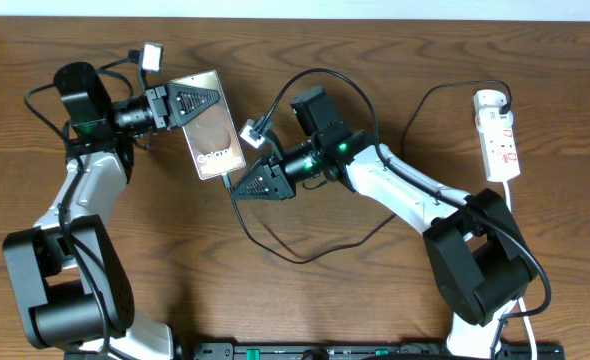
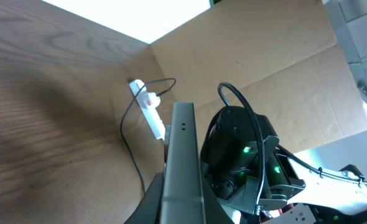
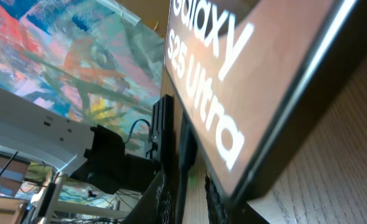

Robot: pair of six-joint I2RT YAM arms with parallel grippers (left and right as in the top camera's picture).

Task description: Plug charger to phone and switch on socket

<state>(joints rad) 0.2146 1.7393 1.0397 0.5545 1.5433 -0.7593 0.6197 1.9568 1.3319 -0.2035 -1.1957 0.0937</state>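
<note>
While the left gripper (image 1: 205,101) clamps the Galaxy phone (image 1: 218,140) steady, the right gripper (image 1: 243,184) is part open around the charger (image 1: 295,259) at its port.

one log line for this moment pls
left end effector: shut on phone | right end effector: part open around charger plug at phone's lower edge | socket: far right, no end effector near

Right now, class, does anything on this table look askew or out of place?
The Galaxy phone is askew, diagonal to the table edge, its top end pinched in the left gripper, the right gripper at its bottom corner. Nothing looks spilled or damaged.
</note>
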